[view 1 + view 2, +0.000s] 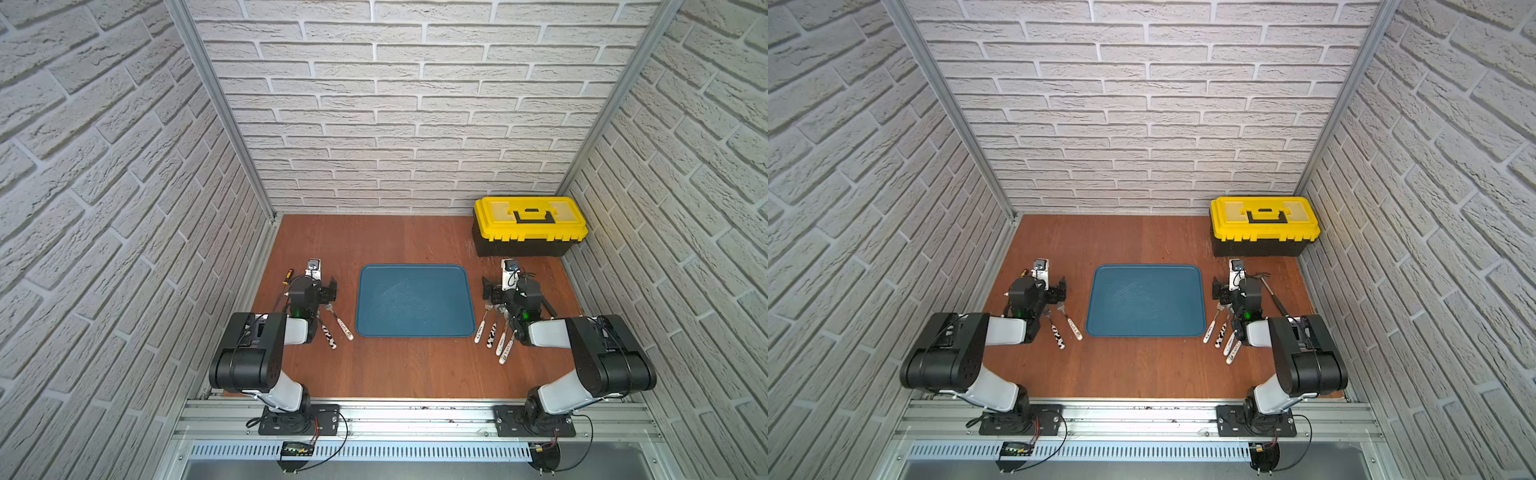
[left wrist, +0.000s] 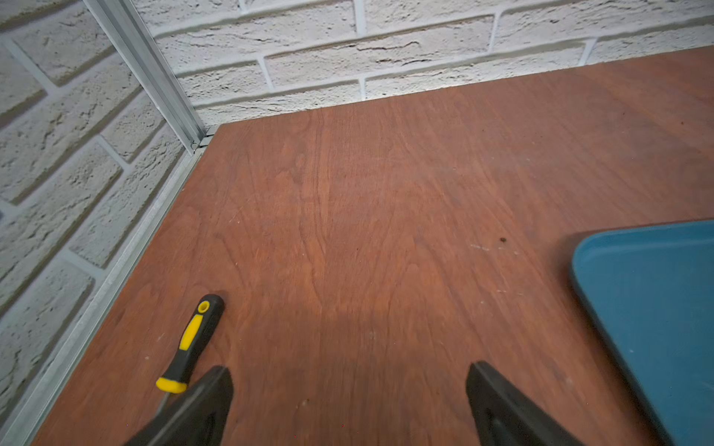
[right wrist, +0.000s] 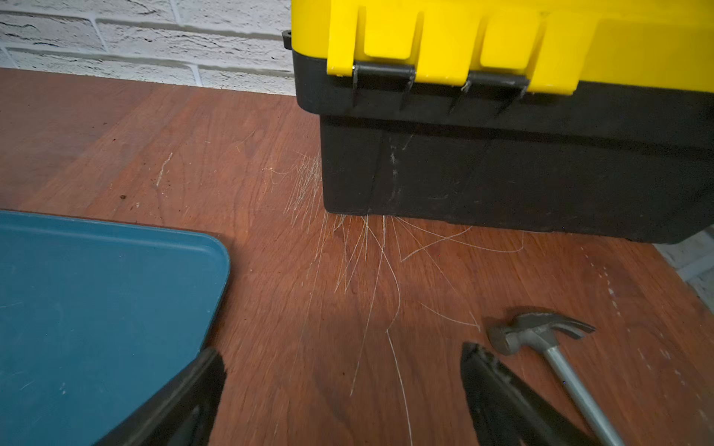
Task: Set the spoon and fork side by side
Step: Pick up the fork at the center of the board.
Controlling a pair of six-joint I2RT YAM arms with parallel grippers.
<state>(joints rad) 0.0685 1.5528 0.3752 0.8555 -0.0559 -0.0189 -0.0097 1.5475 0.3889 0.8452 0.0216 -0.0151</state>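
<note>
tray (image 1: pixel 415 301): teal blue
toolbox (image 1: pixel 528 245): yellow lid, black base
worktop (image 1: pixel 395 365): reddish-brown wood grain
cutlery handle (image 1: pixel 328 333): white, black blotches

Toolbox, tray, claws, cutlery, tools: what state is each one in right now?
Toolbox, lid shut, latches down.
Tray, empty, lying flat.
Left gripper, open, holding nothing.
Right gripper, open, holding nothing.
Cutlery, lying loose either side of the tray.
Hammer, lying flat.
Screwdriver, lying flat.

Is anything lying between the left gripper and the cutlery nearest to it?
Nothing visible does. The open left gripper is just beyond the cutlery, and only bare table separates that cutlery from the tray.
</note>
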